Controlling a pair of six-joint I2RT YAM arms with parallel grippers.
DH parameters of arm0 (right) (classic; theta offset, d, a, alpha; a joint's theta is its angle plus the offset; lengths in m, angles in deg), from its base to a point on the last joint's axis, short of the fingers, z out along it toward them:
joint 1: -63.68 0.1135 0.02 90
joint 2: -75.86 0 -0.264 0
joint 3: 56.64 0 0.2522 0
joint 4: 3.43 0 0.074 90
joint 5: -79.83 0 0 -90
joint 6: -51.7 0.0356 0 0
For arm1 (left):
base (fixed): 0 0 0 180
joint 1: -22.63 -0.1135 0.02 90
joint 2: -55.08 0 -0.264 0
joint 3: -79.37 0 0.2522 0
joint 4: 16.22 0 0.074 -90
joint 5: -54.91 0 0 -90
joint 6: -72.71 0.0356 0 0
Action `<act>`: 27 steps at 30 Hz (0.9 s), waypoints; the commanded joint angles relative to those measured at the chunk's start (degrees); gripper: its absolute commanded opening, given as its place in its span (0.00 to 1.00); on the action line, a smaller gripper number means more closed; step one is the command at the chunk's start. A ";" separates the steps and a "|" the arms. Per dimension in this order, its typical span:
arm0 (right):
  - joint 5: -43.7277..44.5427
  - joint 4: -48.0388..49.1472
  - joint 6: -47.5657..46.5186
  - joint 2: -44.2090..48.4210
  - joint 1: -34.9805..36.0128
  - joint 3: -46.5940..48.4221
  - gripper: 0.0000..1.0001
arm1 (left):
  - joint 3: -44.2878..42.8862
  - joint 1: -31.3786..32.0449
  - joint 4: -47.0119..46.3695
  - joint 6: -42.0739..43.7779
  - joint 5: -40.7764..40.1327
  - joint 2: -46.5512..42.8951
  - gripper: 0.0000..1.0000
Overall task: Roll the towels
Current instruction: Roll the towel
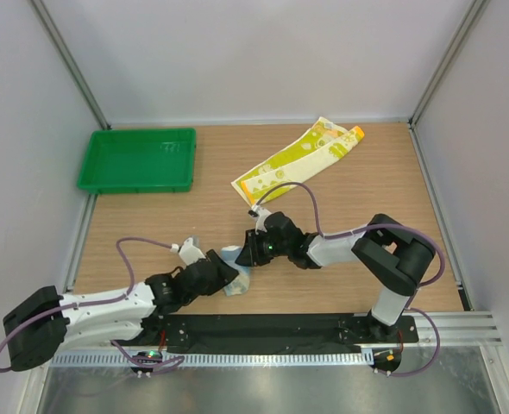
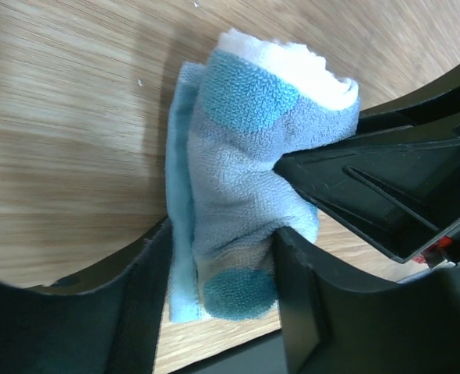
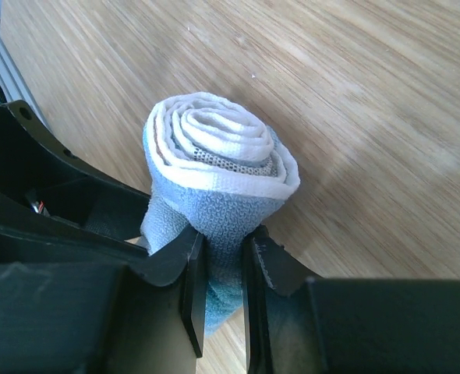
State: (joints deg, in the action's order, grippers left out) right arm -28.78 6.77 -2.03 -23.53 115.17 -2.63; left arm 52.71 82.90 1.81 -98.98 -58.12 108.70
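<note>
- The wooden surface (image 1: pixel 399 188) carries everything. It looks smooth, so loose cloth will likely slide on it rather than stay put.
- The green tray (image 1: pixel 136 186) sits at the far left, well apart from both towels.
- The yellow-green towel (image 1: pixel 293 161) lies flat and unrolled at the far middle, running diagonally with its orange edge away from the arms. It looks light and limp. A pinch at one short end, with the fold turned over on itself, should start a roll; lifted from the middle it would probably sag.
- The blue towel (image 3: pixel 214 156) is wound into a tight spiral between the end effectors, its white inner layers showing at the end. Terry cloth is soft and springy, so I judge the roll would loosen if let go carelessly. Hold it across the body, not by the loose outer flap.
- The left end effector (image 2: pixel 218 288) is half open around the roll's lower part, with cloth filling the gap between its fingers.
- The right end effector (image 3: pixel 222 273) is nearly closed, squeezing the roll's side.
</note>
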 commanded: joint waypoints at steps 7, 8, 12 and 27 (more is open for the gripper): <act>-1.16 -2.35 -0.94 -3.52 0.90 -1.40 0.16 | 3.24 -1.82 -3.57 1.18 1.23 3.77 0.34; -1.08 -2.43 -0.94 -3.79 0.99 -1.31 0.16 | 2.80 -1.82 -2.79 2.05 1.32 2.81 0.37; -0.72 -3.05 -1.38 -4.23 0.90 -1.05 0.16 | -1.15 -1.74 7.74 5.65 0.62 -4.22 0.64; -0.46 -3.40 -0.68 -4.93 0.90 0.18 0.16 | -0.11 -1.91 3.39 8.48 0.88 -2.59 0.97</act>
State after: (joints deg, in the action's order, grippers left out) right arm -30.75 9.83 -1.26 -26.18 115.28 -1.86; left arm 51.07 81.35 11.01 -90.78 -57.53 101.71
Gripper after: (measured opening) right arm 0.252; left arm 0.974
